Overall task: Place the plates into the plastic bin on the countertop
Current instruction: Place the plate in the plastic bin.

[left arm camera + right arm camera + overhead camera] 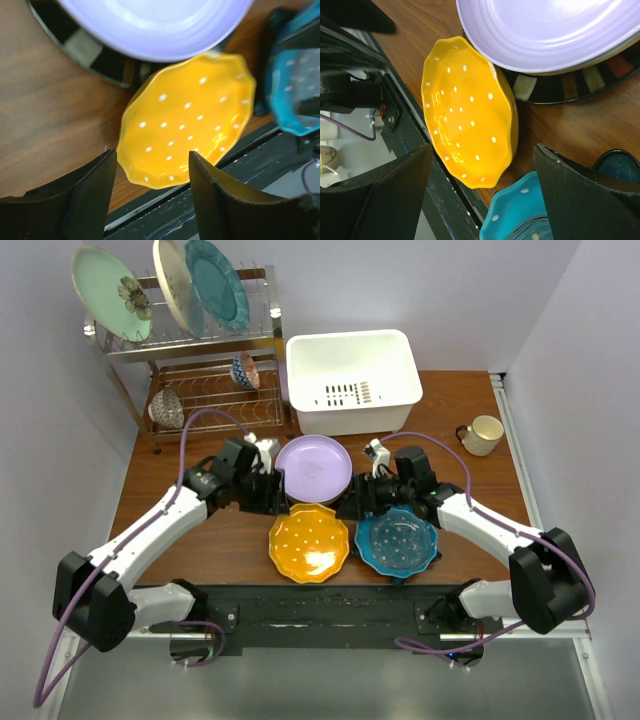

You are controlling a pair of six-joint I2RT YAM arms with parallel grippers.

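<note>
Reddish wood desk nearest, orange dotted plate and blue dotted plate flat side by side — left tool and right tool both released, holding nothing. Beyond, lilac plate atop dark-rimmed plate; farthest, white bin, mint plate upright in wire rack.

Chrome dish rack, teal plate upright, patterned bowls below, cream mug

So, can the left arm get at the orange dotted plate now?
Probably yes: the left gripper is open and faces the orange plate, and nothing lies between them.
</note>
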